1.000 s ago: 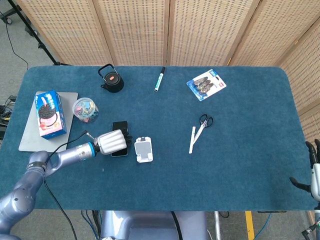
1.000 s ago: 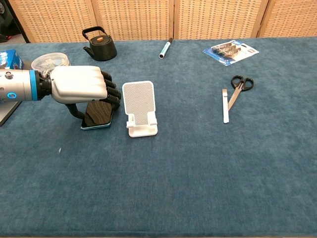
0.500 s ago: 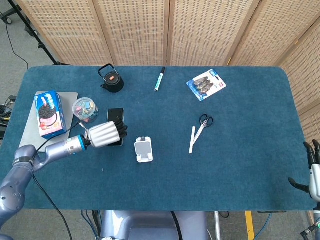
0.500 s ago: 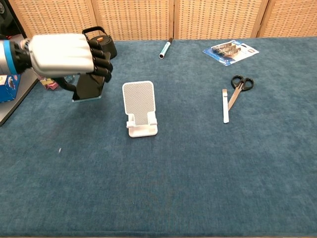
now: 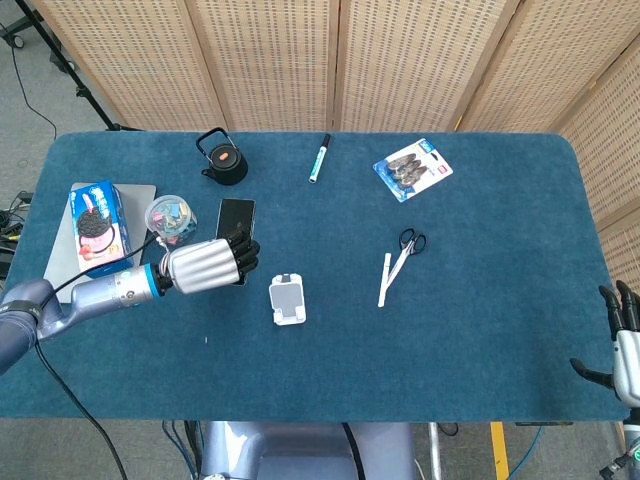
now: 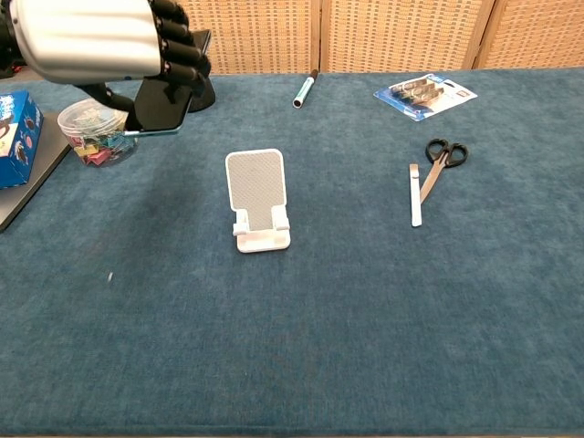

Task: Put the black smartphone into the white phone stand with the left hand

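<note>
My left hand (image 5: pixel 203 266) (image 6: pixel 100 41) grips the black smartphone (image 5: pixel 236 218) (image 6: pixel 166 102) and holds it in the air, up and to the left of the white phone stand (image 5: pixel 287 299) (image 6: pixel 256 197). The phone stands nearly upright in the chest view, its lower part showing below the fingers. The stand sits empty on the blue table, its cradle facing the near edge. My right hand (image 5: pixel 618 345) hangs at the lower right corner, off the table, with its fingers spread and nothing in it.
Behind the left hand are a tub of coloured clips (image 5: pixel 170 219) (image 6: pixel 93 132), a blue cookie box (image 5: pixel 98 227) on a grey board, and a black kettle (image 5: pixel 223 158). A marker (image 5: pixel 319 157), a blister pack (image 5: pixel 412 169), scissors (image 5: pixel 410 241) and a white strip (image 5: pixel 384 279) lie further right.
My left hand has lifted the smartphone off the table, raising it higher and pulling it back to the left, away from the stand. The right hand has barely shifted.
</note>
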Controlling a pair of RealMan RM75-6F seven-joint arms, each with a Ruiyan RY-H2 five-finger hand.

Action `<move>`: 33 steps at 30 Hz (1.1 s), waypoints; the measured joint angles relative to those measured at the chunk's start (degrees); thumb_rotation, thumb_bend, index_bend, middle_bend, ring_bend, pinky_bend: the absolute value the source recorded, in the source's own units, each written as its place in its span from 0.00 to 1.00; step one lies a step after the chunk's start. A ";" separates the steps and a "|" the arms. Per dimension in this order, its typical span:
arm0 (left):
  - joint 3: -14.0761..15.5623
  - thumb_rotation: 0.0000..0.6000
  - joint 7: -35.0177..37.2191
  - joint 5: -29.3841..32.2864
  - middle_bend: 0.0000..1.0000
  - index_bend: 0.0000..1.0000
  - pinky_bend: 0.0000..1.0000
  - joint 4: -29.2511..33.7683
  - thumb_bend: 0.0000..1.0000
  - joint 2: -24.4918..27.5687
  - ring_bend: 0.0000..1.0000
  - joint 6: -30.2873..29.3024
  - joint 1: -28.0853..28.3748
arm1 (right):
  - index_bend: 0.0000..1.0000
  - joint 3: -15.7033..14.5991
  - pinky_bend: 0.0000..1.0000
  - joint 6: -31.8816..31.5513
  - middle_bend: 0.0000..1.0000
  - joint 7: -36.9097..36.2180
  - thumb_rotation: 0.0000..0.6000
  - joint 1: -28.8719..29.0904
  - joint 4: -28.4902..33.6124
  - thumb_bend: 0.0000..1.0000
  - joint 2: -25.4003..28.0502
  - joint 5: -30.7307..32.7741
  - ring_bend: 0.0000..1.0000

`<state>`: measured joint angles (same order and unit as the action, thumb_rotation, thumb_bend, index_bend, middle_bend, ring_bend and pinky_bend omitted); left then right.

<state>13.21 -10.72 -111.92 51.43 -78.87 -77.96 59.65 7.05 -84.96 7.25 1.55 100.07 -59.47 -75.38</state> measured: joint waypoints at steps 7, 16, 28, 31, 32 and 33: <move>-3.29 1.00 -16.38 2.15 0.57 0.69 0.34 24.61 0.16 9.07 0.38 8.75 2.91 | 0.00 -0.47 0.00 -1.09 0.00 -3.37 1.00 -0.87 0.85 0.00 1.54 -1.93 0.00; -9.93 1.00 -47.74 15.93 0.57 0.69 0.34 46.08 0.16 14.57 0.38 23.72 3.49 | 0.00 -0.88 0.00 -1.92 0.00 -7.20 1.00 -1.77 1.27 0.00 3.40 -3.50 0.00; -14.18 1.00 -88.60 45.61 0.57 0.69 0.34 54.70 0.16 4.75 0.38 23.83 2.95 | 0.00 -1.78 0.00 -2.46 0.00 -8.72 1.00 -2.33 1.78 0.00 4.34 -5.71 0.00; -13.90 1.00 -91.68 48.38 0.57 0.69 0.34 54.59 0.16 0.26 0.38 22.47 3.35 | 0.00 -1.82 0.00 -2.38 0.00 -8.49 1.00 -2.29 1.79 0.00 4.26 -5.70 0.00; -13.74 1.00 -92.03 48.75 0.57 0.69 0.34 54.39 0.16 -0.75 0.38 22.14 3.51 | 0.00 -1.81 0.00 -2.31 0.00 -8.43 1.00 -2.26 1.76 0.00 4.22 -5.62 0.00; -13.52 1.00 -92.19 49.10 0.57 0.69 0.34 54.04 0.16 -1.84 0.38 21.75 3.73 | 0.00 -1.80 0.00 -2.24 0.00 -8.36 1.00 -2.24 1.74 0.00 4.18 -5.52 0.00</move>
<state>-0.31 -102.91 -62.82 105.47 -80.72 -56.21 63.39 5.25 -87.20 -1.11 -0.68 101.81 -55.29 -80.90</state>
